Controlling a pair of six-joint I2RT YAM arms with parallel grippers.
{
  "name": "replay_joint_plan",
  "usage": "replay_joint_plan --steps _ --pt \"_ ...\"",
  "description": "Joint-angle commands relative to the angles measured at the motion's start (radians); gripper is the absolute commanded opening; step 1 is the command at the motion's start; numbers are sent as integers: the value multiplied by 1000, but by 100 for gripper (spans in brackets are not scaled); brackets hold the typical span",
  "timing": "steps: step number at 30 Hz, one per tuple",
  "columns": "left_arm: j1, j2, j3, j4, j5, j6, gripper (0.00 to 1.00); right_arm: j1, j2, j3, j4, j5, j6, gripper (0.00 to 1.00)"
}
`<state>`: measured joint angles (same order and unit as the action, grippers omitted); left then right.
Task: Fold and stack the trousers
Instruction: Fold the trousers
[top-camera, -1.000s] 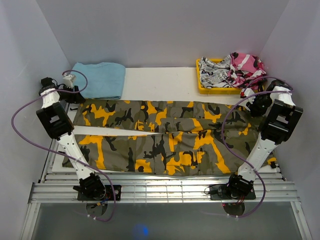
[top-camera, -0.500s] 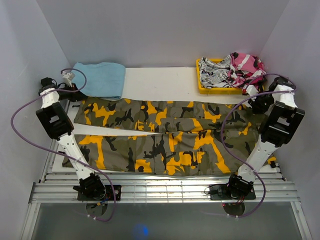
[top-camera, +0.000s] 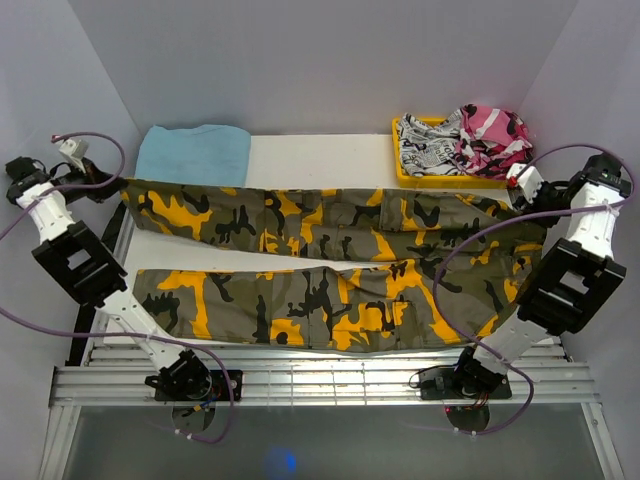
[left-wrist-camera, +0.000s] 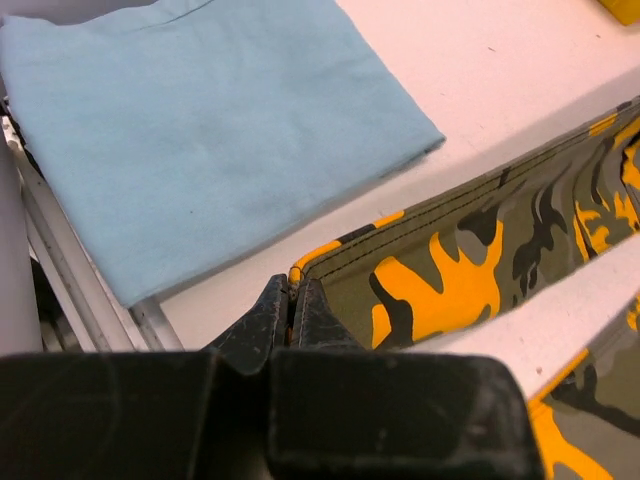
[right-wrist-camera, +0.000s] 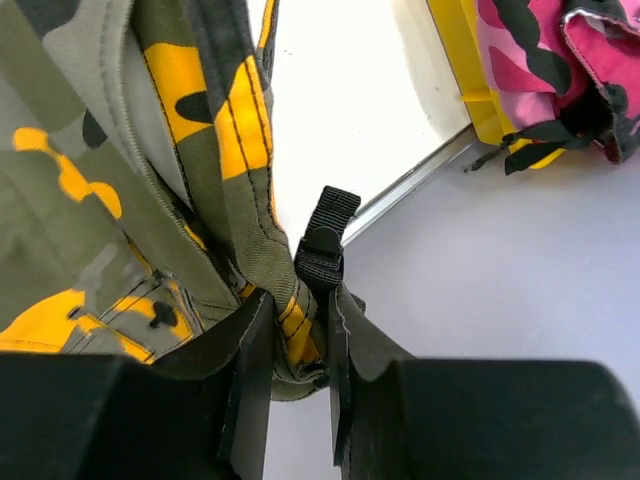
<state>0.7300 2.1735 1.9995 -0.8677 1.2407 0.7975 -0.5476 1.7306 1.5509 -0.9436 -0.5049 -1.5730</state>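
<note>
Above the white worktop (top-camera: 320, 160) the far leg of the long olive, orange-yellow and black camouflage cargo trousers (top-camera: 330, 225) now hangs taut instead of slack, my left hand (left-wrist-camera: 293, 300) pinching its cuff, my right hand (right-wrist-camera: 300, 325) its waistband, so I judge the fold can begin.

The white table (top-camera: 320, 160) carries three things. A folded light-blue cloth (top-camera: 193, 155) lies flat at its far left corner. A yellow tray (top-camera: 440, 181) sits at the far right corner. The camouflage trousers (top-camera: 330, 300) stretch lengthwise across the middle, their near leg flat along the front edge.
</note>
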Motion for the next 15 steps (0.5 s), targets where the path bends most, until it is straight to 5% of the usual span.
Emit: replay_joint_plan --steps 1,7,15 --pt "114 -104 -47 -182 114 272 0 -67 -118 -81 5 -56 -110 8" --pt "252 -145 -132 -535 132 659 0 -214 -278 -222 -4 -147 -295 8" --pt "393 -353 -525 -537 0 924 0 -448 -359 -405 -173 -164 -649 8"
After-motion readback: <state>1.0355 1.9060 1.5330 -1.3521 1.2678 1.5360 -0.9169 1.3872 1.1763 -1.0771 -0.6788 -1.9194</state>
